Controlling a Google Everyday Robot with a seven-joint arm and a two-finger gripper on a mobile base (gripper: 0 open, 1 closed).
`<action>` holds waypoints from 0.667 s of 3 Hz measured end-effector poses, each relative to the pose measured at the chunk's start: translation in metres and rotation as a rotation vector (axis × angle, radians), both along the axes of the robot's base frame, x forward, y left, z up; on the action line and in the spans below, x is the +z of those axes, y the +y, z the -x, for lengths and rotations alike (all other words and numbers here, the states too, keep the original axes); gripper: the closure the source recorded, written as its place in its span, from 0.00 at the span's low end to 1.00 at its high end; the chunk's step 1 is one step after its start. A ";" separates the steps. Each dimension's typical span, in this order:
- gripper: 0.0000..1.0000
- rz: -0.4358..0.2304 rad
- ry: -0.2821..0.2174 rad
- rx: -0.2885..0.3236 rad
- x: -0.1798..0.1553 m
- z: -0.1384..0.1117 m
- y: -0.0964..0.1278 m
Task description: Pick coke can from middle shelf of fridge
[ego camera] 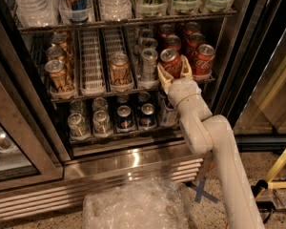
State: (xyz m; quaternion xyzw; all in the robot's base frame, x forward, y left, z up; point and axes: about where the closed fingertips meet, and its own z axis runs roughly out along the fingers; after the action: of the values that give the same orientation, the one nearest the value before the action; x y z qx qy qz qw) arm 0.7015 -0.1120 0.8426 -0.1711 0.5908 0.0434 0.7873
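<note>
The fridge (133,162) stands open in front of me. Red coke cans fill the right-hand lanes of its middle shelf (93,90). My gripper (173,71) reaches in from the lower right on a cream arm and is shut on the front coke can (171,61), which leans slightly. One finger presses each side of that can. Another coke can (203,58) stands just to its right, with more behind it.
Silver cans (148,63) and gold-tan cans (119,69) stand in the lanes to the left. Dark and silver cans (125,117) fill the shelf below. The dark door frame (248,56) is close on the right. A clear plastic bundle (133,206) lies on the floor.
</note>
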 end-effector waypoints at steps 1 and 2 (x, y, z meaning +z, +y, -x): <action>1.00 -0.036 -0.031 -0.023 0.021 0.017 -0.009; 1.00 -0.036 -0.032 -0.023 0.022 0.018 -0.009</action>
State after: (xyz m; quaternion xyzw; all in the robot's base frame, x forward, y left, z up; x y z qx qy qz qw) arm 0.6838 -0.1215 0.8642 -0.1508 0.5791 0.0423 0.8001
